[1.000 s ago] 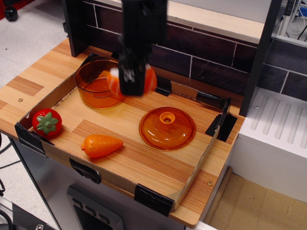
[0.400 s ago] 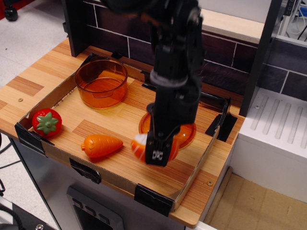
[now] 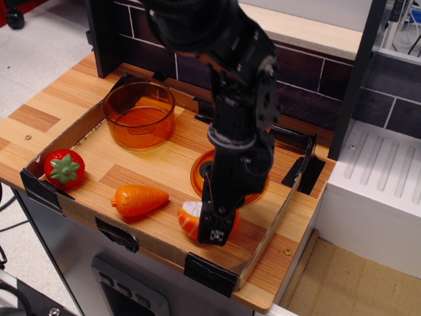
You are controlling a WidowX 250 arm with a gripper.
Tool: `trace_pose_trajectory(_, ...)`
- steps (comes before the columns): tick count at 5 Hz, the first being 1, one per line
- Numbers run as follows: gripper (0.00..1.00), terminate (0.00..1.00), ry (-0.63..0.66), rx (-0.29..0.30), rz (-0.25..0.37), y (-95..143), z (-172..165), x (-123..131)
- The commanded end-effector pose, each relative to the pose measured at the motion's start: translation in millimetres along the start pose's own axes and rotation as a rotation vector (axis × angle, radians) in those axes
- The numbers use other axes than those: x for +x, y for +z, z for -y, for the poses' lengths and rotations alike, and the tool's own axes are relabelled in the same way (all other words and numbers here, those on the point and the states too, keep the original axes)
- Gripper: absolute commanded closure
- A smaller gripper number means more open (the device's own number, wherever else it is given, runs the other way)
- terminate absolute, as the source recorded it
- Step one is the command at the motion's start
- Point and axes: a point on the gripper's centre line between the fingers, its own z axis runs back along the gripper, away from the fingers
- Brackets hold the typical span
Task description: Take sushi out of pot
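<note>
The sushi (image 3: 190,219), orange with a white rice-like top, is at the front of the wooden tray, low on or just above the board, right of the carrot. My gripper (image 3: 212,227) is shut on the sushi, its black fingers covering the piece's right half. The pot (image 3: 138,113), a round translucent orange one, stands empty at the tray's back left, well apart from the gripper.
A toy carrot (image 3: 138,200) lies just left of the sushi. A toy strawberry (image 3: 64,168) sits at the tray's left corner. The orange lid (image 3: 253,187) lies behind the gripper, mostly hidden by the arm. Cardboard walls (image 3: 276,227) edge the tray; a dark brick wall (image 3: 296,72) stands behind.
My gripper carried the sushi from beside the pot's rim forward and right, across the lid, and lowered it to the tray's front. The pot stayed put.
</note>
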Motion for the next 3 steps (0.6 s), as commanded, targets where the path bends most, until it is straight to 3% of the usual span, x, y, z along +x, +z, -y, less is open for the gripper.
trace_pose_trajectory(1,0.00,0.00,0.040,-0.021,0.094,22.7,-5.7,-0.7)
trace_pose_trajectory(2,0.00,0.00,0.057,-0.002,0.150,48.6,-9.3,-2.4)
trace_pose_trajectory(3,0.00,1.00,0.124,0.052,0.243,82.9,-12.8,-7.9)
